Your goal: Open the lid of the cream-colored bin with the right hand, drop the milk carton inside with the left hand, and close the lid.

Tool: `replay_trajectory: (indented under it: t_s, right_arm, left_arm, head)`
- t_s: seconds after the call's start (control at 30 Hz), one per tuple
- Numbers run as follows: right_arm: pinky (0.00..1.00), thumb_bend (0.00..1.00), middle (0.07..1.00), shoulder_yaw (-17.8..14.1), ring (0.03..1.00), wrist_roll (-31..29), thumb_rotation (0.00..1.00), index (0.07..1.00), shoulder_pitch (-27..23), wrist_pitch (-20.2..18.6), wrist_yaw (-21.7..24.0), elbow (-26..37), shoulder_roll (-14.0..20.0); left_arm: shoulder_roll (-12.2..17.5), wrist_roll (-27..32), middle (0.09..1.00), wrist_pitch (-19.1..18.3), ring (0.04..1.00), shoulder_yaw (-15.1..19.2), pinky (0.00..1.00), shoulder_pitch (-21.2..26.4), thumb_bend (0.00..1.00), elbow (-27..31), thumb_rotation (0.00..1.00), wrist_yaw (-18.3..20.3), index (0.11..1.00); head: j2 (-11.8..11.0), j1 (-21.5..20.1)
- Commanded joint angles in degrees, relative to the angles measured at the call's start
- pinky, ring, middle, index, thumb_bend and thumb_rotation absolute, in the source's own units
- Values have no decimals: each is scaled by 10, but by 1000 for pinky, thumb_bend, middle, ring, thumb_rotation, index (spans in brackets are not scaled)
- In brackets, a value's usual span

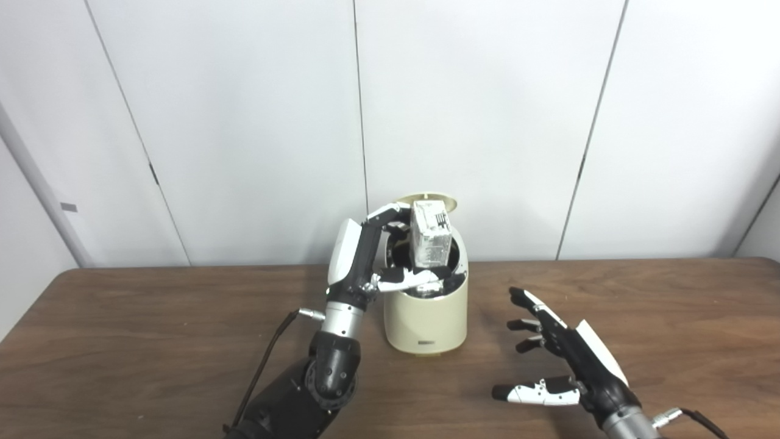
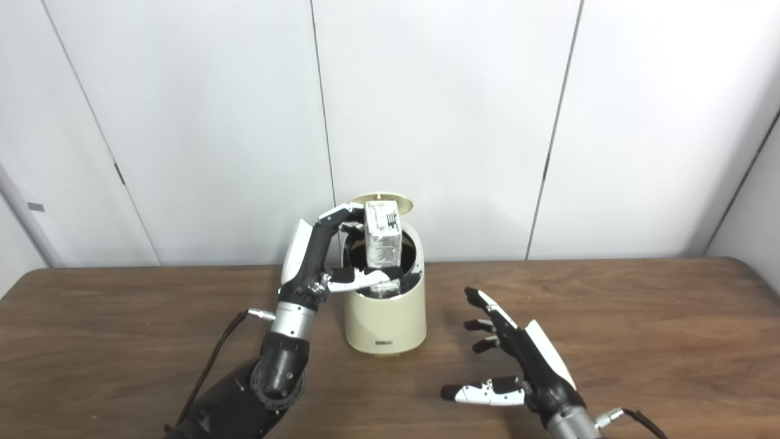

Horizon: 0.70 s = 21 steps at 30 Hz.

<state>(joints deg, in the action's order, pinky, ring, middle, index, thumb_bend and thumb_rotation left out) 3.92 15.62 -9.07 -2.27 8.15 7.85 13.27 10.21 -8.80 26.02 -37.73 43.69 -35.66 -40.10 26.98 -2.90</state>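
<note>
The milk carton [image 1: 430,235] stands upright in the open mouth of the cream-colored bin [image 1: 426,320], its lower end down inside the rim and its upper half rising clear above it. The carton is pale with dark print on its sides, too small to read. The left robot hand [image 1: 390,256] pinches the carton: the fingers [image 1: 385,213] curl round its upper part from the left, and the thumb [image 1: 407,279] reaches across its lower part at the level of the rim. The lid [image 1: 428,200] of the bin is up, tipped back behind the carton, so that only its rounded edge shows above the carton's top. The bin is a rounded tub with a small dark label low on its front, and it stands on the brown wooden desk [image 1: 152,341] near the far edge, close to the white panelled wall [image 1: 244,122]. A thin black cable [image 1: 268,353] runs along the left forearm up to the wrist. The right robot hand [image 2: 518,366] hovers over the desk to the right of the bin and nearer the camera, well apart from it, fingers spread wide and thumb pointing left, holding nothing.
</note>
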Motion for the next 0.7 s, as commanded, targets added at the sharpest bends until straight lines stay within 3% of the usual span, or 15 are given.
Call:
replay_trajectory:
  t_s: [0.0, 0.07, 0.1, 0.17, 0.4, 0.67]
  right_arm:
    - [642, 731, 929, -3, 804, -4, 173, 924, -16, 8, -3, 21, 5]
    - [649, 729, 930, -3, 806, -4, 158, 924, -17, 11, -3, 19, 5]
    - [649, 730, 930, -3, 804, -3, 153, 922, -17, 11, -4, 19, 5]
    - [650, 733, 927, -2, 802, -2, 161, 921, -18, 10, -4, 18, 5]
    - [647, 727, 930, -1, 802, -2, 153, 923, -18, 7, -2, 20, 4]
    - [648, 730, 929, -1, 803, -4, 166, 923, -18, 7, -2, 22, 4]
  left_arm:
    - [15, -5, 686, 9, 645, 0, 554, 37, 687, 4, 0, -24, 601]
    - [19, -12, 676, 9, 642, -10, 592, 40, 668, 4, 0, -42, 571]
    - [22, -16, 669, 9, 647, -17, 601, 42, 574, 5, 16, -52, 520]
    - [26, -15, 671, 9, 661, -24, 567, 44, 522, 12, 31, -60, 482]
    - [24, 12, 680, 9, 657, -13, 515, 38, 509, 25, 32, -35, 471]
    - [27, -5, 710, 9, 666, -22, 566, 43, 509, 11, 28, -52, 480]
  head:
    - [1, 0]
    - [1, 0]
    - [1, 1]
    - [1, 1]
    - [2, 1]
    - [4, 2]
